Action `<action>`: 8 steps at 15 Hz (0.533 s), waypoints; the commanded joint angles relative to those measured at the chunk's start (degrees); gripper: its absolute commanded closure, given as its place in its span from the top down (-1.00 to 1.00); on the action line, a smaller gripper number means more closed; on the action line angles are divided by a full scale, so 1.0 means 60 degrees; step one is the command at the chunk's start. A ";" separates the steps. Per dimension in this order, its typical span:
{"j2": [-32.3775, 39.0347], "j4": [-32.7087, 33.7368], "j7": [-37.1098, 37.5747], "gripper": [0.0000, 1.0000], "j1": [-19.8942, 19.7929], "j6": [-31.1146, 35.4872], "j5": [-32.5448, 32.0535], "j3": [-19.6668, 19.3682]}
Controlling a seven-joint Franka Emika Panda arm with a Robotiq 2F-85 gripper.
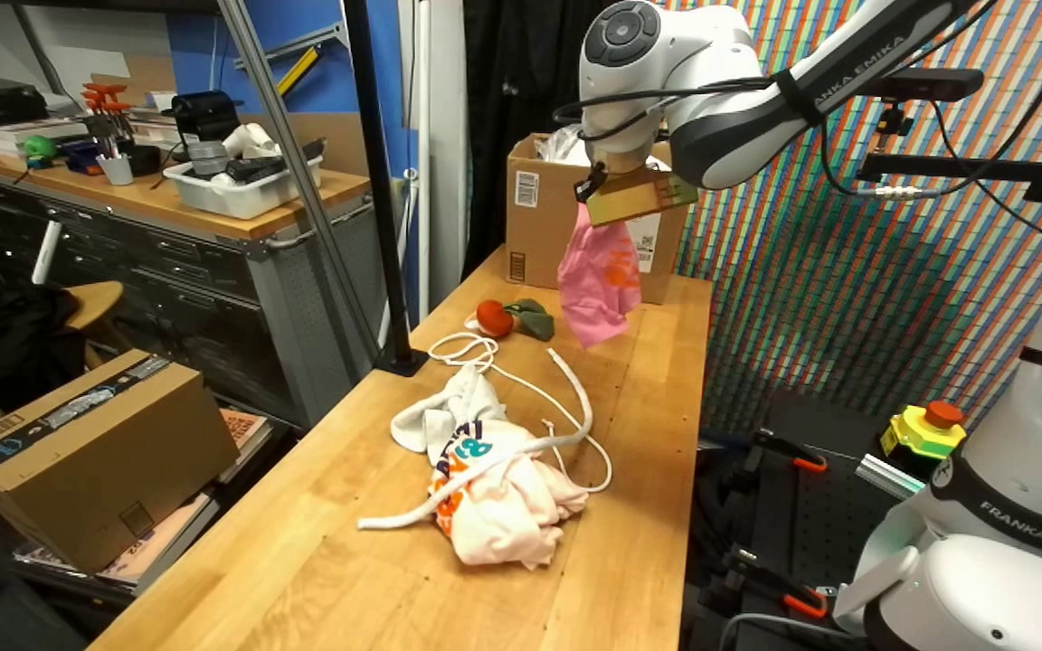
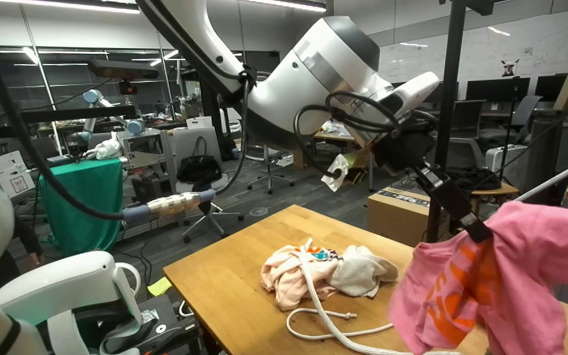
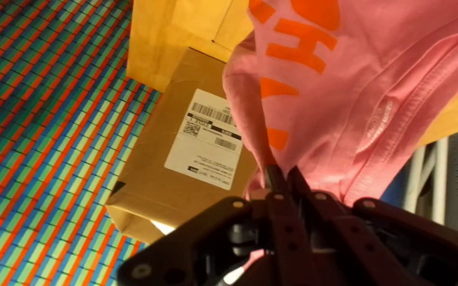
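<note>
Wrist view, pink shirt (image 3: 344,91), orange-lettered, softly creased

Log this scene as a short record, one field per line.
grip: claw shut on a fold of the pink shirt
held item: orange lettering on the front, cloth hanging loosely
surface: wooden table
pile: pale pink cloth and off-white cloth, crumpled together
across the pile: white rope, lying over the pale pink cloth
far end in an exterior view: cardboard box with a white label
between pile and box: red round thing beside green leaves; exact kind unclear
</note>
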 commanded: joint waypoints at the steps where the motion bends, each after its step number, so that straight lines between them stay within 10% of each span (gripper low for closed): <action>1: 0.0098 0.0273 0.0938 -0.88 -0.0575 -0.0735 -0.0035 0.0161; 5: 0.0393 0.0611 0.2345 -0.86 -0.0976 -0.1425 -0.0050 0.0081; 6: 0.0510 0.0729 0.2647 -0.37 -0.1044 -0.1513 -0.0051 0.0069; 8: 0.0687 0.0879 0.2945 -0.30 -0.1123 -0.1659 0.0012 0.0074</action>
